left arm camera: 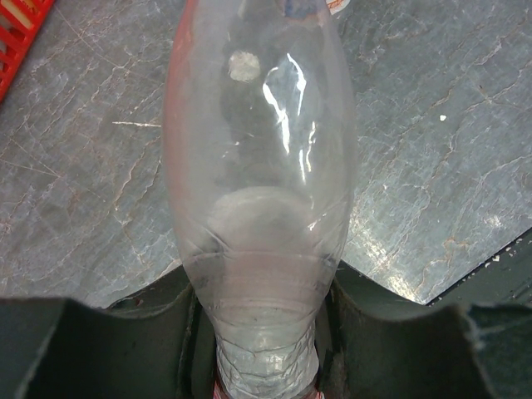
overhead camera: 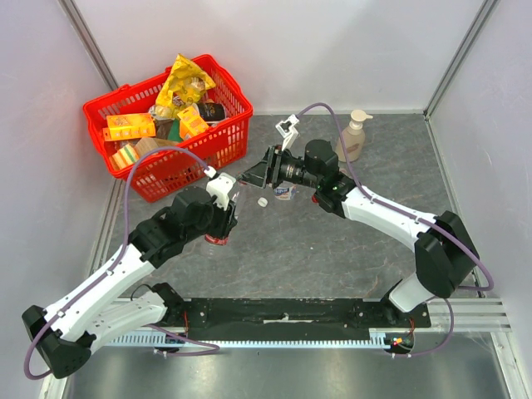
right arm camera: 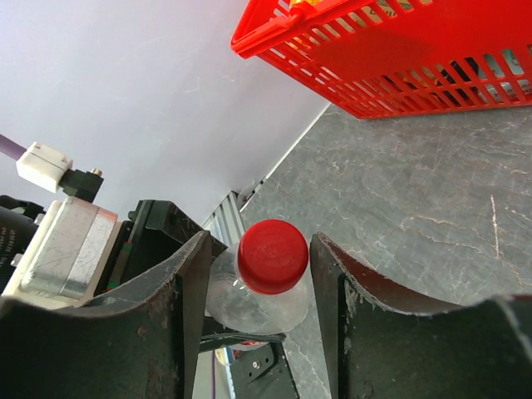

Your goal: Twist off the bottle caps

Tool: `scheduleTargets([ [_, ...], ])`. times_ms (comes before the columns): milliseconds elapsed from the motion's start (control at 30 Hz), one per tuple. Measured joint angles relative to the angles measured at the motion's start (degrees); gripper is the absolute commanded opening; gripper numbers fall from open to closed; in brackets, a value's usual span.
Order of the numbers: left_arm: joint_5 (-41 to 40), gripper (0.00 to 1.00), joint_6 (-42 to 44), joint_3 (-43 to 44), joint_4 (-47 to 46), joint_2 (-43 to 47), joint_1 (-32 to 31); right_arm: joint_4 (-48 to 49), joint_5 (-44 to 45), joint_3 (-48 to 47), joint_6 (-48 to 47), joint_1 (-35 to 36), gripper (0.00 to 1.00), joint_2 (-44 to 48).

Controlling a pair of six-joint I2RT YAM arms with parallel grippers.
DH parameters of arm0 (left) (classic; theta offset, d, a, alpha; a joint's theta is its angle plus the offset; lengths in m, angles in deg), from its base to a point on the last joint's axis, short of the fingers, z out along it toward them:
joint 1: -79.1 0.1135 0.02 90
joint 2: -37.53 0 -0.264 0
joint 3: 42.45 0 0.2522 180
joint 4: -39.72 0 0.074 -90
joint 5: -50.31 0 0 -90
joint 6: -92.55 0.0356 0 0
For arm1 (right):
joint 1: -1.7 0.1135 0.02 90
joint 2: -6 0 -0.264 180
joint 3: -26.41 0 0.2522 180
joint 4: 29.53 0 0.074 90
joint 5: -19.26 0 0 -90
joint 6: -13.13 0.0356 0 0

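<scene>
My left gripper [overhead camera: 224, 218] [left arm camera: 264, 291] is shut on the lower body of a clear bottle [left arm camera: 258, 166], held off the table and pointing at the right arm. The bottle's red cap [right arm camera: 273, 256] sits between the fingers of my right gripper [overhead camera: 248, 178] [right arm camera: 260, 245], which is open, with a small gap on each side of the cap. A loose white cap [overhead camera: 263, 202] lies on the table. A second labelled bottle [overhead camera: 285, 193] lies on the table under the right wrist. A third bottle is out of view.
A red basket [overhead camera: 166, 179] full of groceries stands at the back left; it also shows in the right wrist view [right arm camera: 399, 58]. A beige pump soap bottle [overhead camera: 353, 137] stands at the back right. White walls enclose the grey table.
</scene>
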Motion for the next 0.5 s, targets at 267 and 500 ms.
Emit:
scheduleTargets([
  [267, 0.0, 0.06, 0.0, 0.0, 0.1, 0.1, 0.0, 0.8, -1.0, -0.3, 1.0, 0.0, 0.39, -0.9],
  [500, 0.0, 0.06, 0.0, 0.0, 0.3, 0.3, 0.0, 0.9, -1.1, -0.3, 1.4, -0.1, 0.04, -1.3],
])
